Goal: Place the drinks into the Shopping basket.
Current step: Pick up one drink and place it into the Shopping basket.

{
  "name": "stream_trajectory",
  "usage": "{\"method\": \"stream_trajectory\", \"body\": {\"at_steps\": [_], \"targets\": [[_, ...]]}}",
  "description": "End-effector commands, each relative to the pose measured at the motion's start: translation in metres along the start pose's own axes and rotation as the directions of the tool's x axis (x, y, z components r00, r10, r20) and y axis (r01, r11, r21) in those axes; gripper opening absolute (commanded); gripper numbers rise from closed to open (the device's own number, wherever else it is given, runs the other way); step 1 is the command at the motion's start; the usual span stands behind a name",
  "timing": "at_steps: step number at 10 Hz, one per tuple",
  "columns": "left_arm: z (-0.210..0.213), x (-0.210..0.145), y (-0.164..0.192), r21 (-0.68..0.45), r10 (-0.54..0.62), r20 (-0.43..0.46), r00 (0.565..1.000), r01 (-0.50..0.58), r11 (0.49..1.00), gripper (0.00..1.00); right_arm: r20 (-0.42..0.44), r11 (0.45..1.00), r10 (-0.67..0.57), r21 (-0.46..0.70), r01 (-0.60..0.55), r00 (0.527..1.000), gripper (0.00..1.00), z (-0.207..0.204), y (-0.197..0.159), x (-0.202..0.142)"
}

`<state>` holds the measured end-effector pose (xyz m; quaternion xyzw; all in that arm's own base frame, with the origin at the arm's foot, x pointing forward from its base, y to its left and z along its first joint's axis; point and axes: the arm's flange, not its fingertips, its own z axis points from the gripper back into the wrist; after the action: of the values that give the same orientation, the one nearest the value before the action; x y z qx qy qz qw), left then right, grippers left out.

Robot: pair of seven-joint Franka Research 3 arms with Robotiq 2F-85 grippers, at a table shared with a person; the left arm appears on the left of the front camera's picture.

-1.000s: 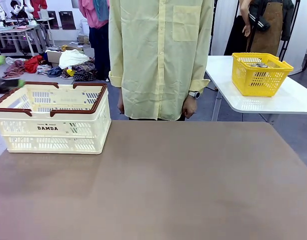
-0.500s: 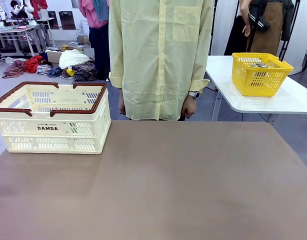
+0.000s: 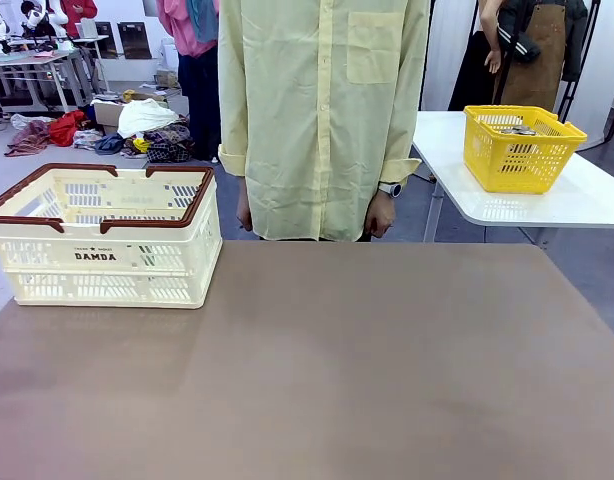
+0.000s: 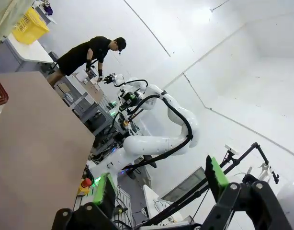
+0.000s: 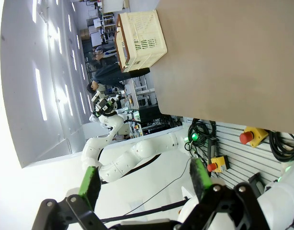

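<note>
Slotted plastic Shopping basket (image 3: 137, 264), matte table (image 3: 337, 370)

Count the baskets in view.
2. The Shopping basket sits at the left of the brown table; a yellow basket stands on the white table, far right.

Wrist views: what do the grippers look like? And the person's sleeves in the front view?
Left gripper and right gripper look alike: black linkage fingers with silver pivot bolts and bright green pads. The person's sleeve is long, pale yellow shirt fabric ending in a cuff, with a watch just below it.
</note>
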<state>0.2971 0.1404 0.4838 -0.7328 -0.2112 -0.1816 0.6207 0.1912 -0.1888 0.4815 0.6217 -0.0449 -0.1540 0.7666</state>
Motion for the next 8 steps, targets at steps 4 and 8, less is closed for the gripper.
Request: {"method": "stream_trajectory", "body": {"at_steps": [4, 8], "targets": [[-0.0022, -0.0028, -0.0008, -0.005, -0.009, 0.014, 1.0, 0.009, 1.0, 1.0, 0.003, 1.0, 0.006, 0.014, -0.006, 1.0, 1.0, 0.0013, 0.0034, -0.0004], [-0.0022, -0.0028, -0.0008, -0.005, -0.009, 0.014, 1.0, 0.009, 1.0, 1.0, 0.003, 1.0, 0.006, 0.014, -0.006, 1.0, 1.0, 0.0013, 0.0034, -0.0004]]}}
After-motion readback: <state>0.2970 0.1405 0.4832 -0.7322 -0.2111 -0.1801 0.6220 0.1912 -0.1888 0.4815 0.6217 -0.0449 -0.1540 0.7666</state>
